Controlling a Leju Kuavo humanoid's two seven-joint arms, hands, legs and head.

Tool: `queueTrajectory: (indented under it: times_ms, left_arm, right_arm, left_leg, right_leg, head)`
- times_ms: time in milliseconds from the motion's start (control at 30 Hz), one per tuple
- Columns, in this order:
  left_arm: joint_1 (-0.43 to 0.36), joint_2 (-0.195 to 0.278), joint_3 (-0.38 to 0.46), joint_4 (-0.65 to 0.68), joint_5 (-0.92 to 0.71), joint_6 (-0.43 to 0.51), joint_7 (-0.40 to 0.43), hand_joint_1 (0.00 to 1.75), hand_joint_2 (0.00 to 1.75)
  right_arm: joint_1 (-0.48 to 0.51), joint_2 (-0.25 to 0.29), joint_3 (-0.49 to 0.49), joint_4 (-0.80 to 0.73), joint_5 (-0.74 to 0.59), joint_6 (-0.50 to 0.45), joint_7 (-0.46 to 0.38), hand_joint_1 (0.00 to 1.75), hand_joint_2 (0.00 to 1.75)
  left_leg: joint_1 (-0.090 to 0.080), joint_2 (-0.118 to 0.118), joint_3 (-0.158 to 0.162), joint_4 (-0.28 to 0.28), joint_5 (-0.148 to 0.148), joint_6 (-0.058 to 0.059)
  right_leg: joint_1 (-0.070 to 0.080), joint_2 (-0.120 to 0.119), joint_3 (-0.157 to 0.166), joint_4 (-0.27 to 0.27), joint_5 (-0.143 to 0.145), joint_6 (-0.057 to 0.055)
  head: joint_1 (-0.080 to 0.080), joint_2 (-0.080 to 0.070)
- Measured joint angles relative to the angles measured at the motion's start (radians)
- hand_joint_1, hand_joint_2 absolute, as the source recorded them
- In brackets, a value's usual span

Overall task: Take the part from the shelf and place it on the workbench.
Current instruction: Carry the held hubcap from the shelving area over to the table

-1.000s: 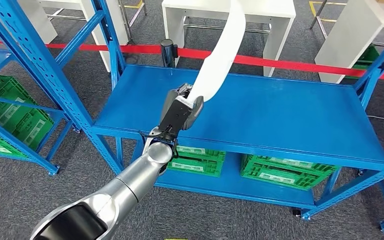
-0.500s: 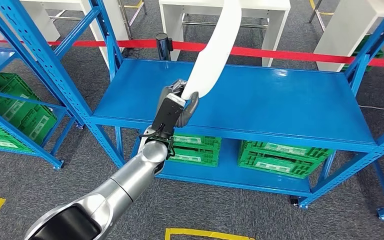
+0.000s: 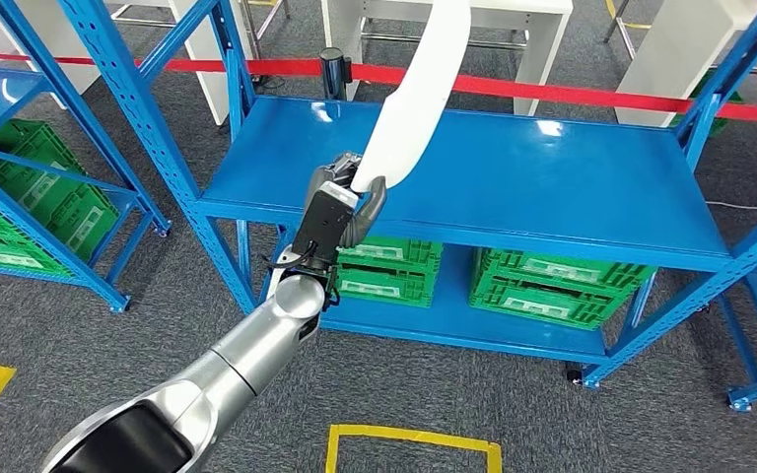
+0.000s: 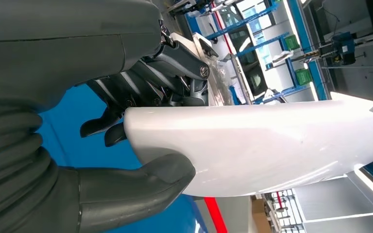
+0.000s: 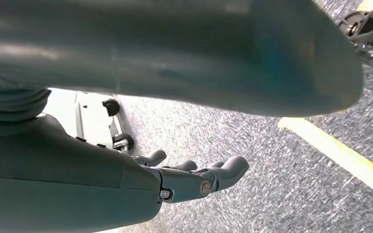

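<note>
The left hand [image 3: 340,209] grips the lower end of a long white curved part [image 3: 415,94], thumb on one side and dark fingers [image 4: 108,127] on the other. The part rises up and away from the hand, held in the air above the front left area of the blue shelf top [image 3: 552,187]. Green crates [image 3: 552,286] sit on the level below. The right hand [image 5: 194,177] hangs over grey carpet [image 5: 272,184], its fingers loosely apart and holding nothing
</note>
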Motion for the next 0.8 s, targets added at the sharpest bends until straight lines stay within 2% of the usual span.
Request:
queueTrajectory:
  times_ms: [33, 67, 133, 167, 200, 233, 267, 300, 333, 367, 400, 433, 500, 533, 567, 633, 667, 700, 733, 800]
  left_arm:
    - [0.0, 0.001, 0.0, -0.001, 0.0, 0.0, 0.0, 1.75, 1.75]
    - [0.0, 0.001, 0.0, -0.002, 0.0, -0.001, 0.0, 1.75, 1.75]
    - [0.0, 0.002, -0.001, -0.002, 0.0, -0.002, 0.0, 1.75, 1.75]
    - [0.0, 0.004, -0.001, -0.001, 0.0, -0.002, 0.0, 1.75, 1.75]
    - [0.0, 0.006, -0.001, -0.001, 0.0, -0.002, 0.0, 1.75, 1.75]
    - [0.0, 0.008, -0.001, -0.001, 0.001, -0.002, 0.0, 1.75, 1.75]
    - [0.001, 0.009, -0.001, -0.001, 0.001, -0.002, 0.0, 1.75, 1.75]
    - [0.002, 0.011, -0.001, -0.001, 0.001, -0.002, 0.0, 1.75, 1.75]
    - [0.004, 0.013, -0.001, -0.001, 0.001, -0.002, 0.0, 1.75, 1.75]
    - [0.006, 0.015, -0.001, -0.001, 0.001, -0.002, 0.0, 1.75, 1.75]
    - [0.007, 0.016, -0.001, -0.001, 0.001, -0.002, 0.0, 1.75, 1.75]
    - [0.008, 0.017, -0.001, -0.002, 0.001, -0.002, 0.0, 1.75, 1.75]
    - [0.007, 0.018, -0.001, -0.008, 0.001, -0.002, 0.0, 1.75, 1.75]
    - [0.007, 0.017, -0.001, -0.011, 0.001, -0.001, 0.0, 1.75, 1.75]
    - [0.005, 0.018, -0.001, -0.014, 0.0, -0.001, -0.001, 1.75, 1.75]
    - [0.003, 0.019, -0.001, -0.015, 0.0, -0.001, -0.001, 1.75, 1.75]
    - [0.002, 0.019, -0.001, -0.015, 0.0, -0.001, -0.001, 1.75, 1.75]
    - [0.002, 0.019, -0.001, -0.015, 0.0, -0.001, -0.001, 1.75, 1.75]
    - [0.002, 0.019, -0.001, -0.015, 0.0, -0.001, 0.0, 1.75, 1.75]
    - [0.003, 0.019, -0.001, -0.014, 0.0, -0.001, 0.0, 1.75, 1.75]
  right_arm:
    - [-0.001, 0.0, 0.0, 0.0, 0.0, 0.0, 0.002, 0.0, 0.0]
    - [-0.001, 0.0, 0.0, 0.0, 0.001, 0.001, 0.004, 0.0, 0.0]
    - [0.0, 0.0, 0.0, 0.0, 0.002, 0.001, 0.006, 0.0, 0.0]
    - [0.0, 0.0, 0.0, 0.0, 0.002, 0.001, 0.006, 0.0, 0.0]
    - [0.0, 0.0, 0.0, 0.0, 0.002, 0.001, 0.005, 0.0, 0.0]
    - [0.0, 0.0, 0.0, 0.0, 0.002, 0.001, 0.004, 0.0, 0.0]
    - [0.001, -0.001, 0.0, 0.0, 0.003, 0.0, 0.002, 0.0, 0.0]
    - [0.002, -0.001, 0.0, 0.0, 0.004, 0.0, 0.0, 0.0, 0.0]
    - [0.003, -0.001, -0.001, 0.0, 0.005, 0.0, -0.002, 0.0, 0.0]
    - [0.003, -0.001, -0.001, 0.0, 0.005, -0.001, -0.004, 0.0, 0.0]
    - [0.003, -0.001, -0.001, 0.0, 0.005, -0.001, -0.005, 0.0, 0.0]
    - [0.003, -0.001, -0.001, 0.0, 0.005, -0.001, -0.007, 0.0, 0.0]
    - [0.003, -0.001, -0.002, 0.0, 0.001, -0.001, -0.011, 0.0, 0.0]
    - [0.003, -0.001, -0.004, 0.0, -0.002, -0.002, -0.014, 0.0, 0.0]
    - [0.003, -0.001, -0.006, 0.0, -0.005, -0.002, -0.016, 0.0, 0.0]
    - [0.003, -0.001, -0.01, 0.0, -0.009, -0.002, -0.018, 0.0, 0.0]
    - [0.004, -0.001, -0.012, 0.0, -0.01, -0.002, -0.018, 0.0, 0.0]
    - [0.004, -0.002, -0.014, 0.0, -0.01, -0.001, -0.018, 0.0, 0.0]
    - [0.005, -0.002, -0.016, 0.0, -0.01, -0.001, -0.018, 0.0, 0.0]
    - [0.005, -0.002, -0.019, 0.0, -0.01, -0.001, -0.018, 0.0, 0.0]
  left_leg:
    - [-0.001, 0.0, -0.005, 0.004, 0.005, -0.006]
    - [-0.002, -0.001, -0.008, 0.005, 0.011, -0.013]
    - [-0.001, -0.002, -0.012, 0.005, 0.021, -0.026]
    - [0.0, -0.003, -0.02, 0.014, 0.008, -0.032]
    - [0.001, -0.004, -0.032, 0.04, -0.022, -0.038]
    - [0.004, -0.004, -0.049, 0.087, -0.067, -0.044]
    - [0.005, -0.004, -0.067, 0.151, -0.117, -0.049]
    - [0.006, -0.004, -0.082, 0.217, -0.153, -0.053]
    - [0.006, -0.004, -0.087, 0.267, -0.17, -0.056]
    - [0.006, -0.004, -0.078, 0.286, -0.165, -0.055]
    - [0.006, -0.004, -0.05, 0.268, -0.144, -0.053]
    - [0.005, -0.005, -0.008, 0.221, -0.12, -0.047]
    - [0.0, -0.005, 0.099, 0.076, -0.115, -0.032]
    - [-0.004, -0.006, 0.132, 0.024, -0.122, -0.025]
    - [-0.007, -0.006, 0.151, -0.011, -0.13, -0.018]
    - [-0.009, -0.006, 0.144, -0.025, -0.114, -0.005]
    - [-0.007, -0.005, 0.142, -0.03, -0.103, 0.003]
    - [-0.005, -0.003, 0.135, -0.035, -0.088, 0.011]
    - [-0.003, -0.001, 0.124, -0.038, -0.073, 0.018]
    - [-0.003, 0.001, 0.092, -0.036, -0.046, 0.024]
  right_leg:
    - [0.003, 0.001, 0.017, -0.03, -0.008, -0.008]
    - [0.006, 0.002, 0.02, -0.041, -0.013, -0.017]
    - [0.004, 0.002, 0.01, -0.042, 0.0, -0.035]
    - [0.003, 0.0, 0.003, -0.044, 0.01, -0.042]
    - [0.0, -0.001, -0.007, -0.046, 0.021, -0.049]
    - [0.0, -0.003, -0.018, -0.047, 0.033, -0.054]
    - [0.001, -0.003, -0.032, -0.047, 0.044, -0.057]
    - [0.001, -0.003, -0.046, -0.046, 0.054, -0.058]
    - [0.002, -0.003, -0.06, -0.046, 0.065, -0.057]
    - [0.002, -0.004, -0.074, -0.046, 0.076, -0.057]
    - [0.003, -0.004, -0.088, -0.046, 0.088, -0.055]
    - [0.004, -0.004, -0.1, -0.046, 0.098, -0.054]
    - [0.005, -0.003, -0.117, -0.046, 0.119, -0.047]
    - [0.005, -0.003, -0.12, -0.049, 0.129, -0.042]
    - [0.003, -0.003, -0.121, -0.053, 0.139, -0.035]
    - [0.0, -0.003, -0.12, -0.063, 0.157, -0.02]
    - [-0.002, -0.002, -0.124, -0.06, 0.15, -0.014]
    - [-0.002, -0.001, -0.132, -0.044, 0.123, -0.01]
    - [-0.003, -0.001, -0.145, -0.007, 0.078, -0.006]
    - [-0.003, 0.0, -0.177, 0.113, -0.023, 0.001]
  head:
    - [0.0, 0.0]
    - [0.001, 0.0]
    - [0.002, 0.0]
    - [0.002, 0.0]
    - [0.001, 0.0]
    - [0.001, 0.0]
    - [-0.001, 0.0]
    - [-0.002, 0.0]
    - [-0.002, 0.0]
    - [-0.002, 0.0]
    - [-0.002, 0.0]
    - [-0.003, 0.0]
    - [-0.003, 0.0]
    - [-0.003, 0.0]
    - [-0.005, 0.0]
    - [-0.009, 0.0]
    - [-0.011, 0.0]
    - [-0.01, 0.0]
    - [-0.009, 0.0]
    - [-0.006, 0.0]
